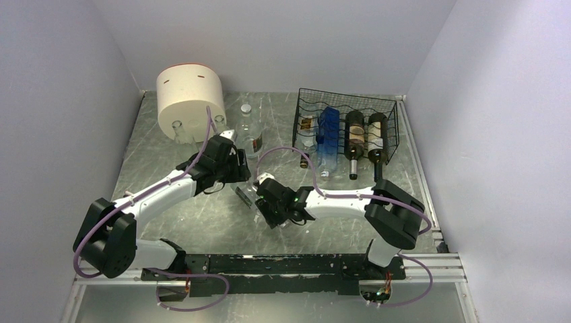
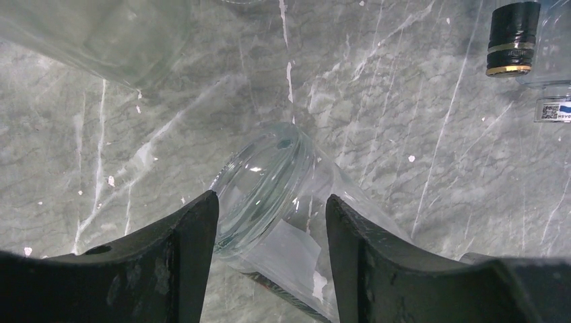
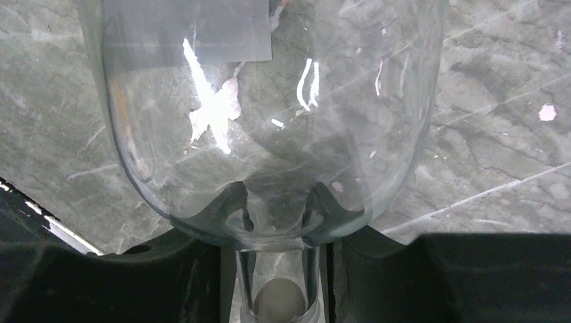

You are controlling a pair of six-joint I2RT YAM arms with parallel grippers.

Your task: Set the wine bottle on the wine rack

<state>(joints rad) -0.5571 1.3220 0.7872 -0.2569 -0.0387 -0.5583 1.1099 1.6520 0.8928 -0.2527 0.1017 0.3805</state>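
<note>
A clear glass wine bottle [image 1: 244, 191] lies on its side on the marble table between my two grippers. My right gripper [image 1: 262, 195] is shut on its neck; in the right wrist view [image 3: 279, 195] the neck sits between the fingers and the shoulder [image 3: 269, 121] fills the frame. My left gripper [image 1: 236, 173] is open at the bottle's base end; in the left wrist view [image 2: 271, 198] the base [image 2: 262, 182] lies between the spread fingers, the body running off under the right finger. The black wire wine rack [image 1: 390, 108] stands at the back right.
The rack holds two dark bottles [image 1: 355, 138], a blue bottle [image 1: 328, 138] and a clear one. A cream cylindrical container [image 1: 190, 94] stands back left with clear glass bottles before it. An upright clear bottle [image 1: 248, 131] stands behind my left gripper. A black-capped neck [image 2: 513, 37] shows in the left wrist view.
</note>
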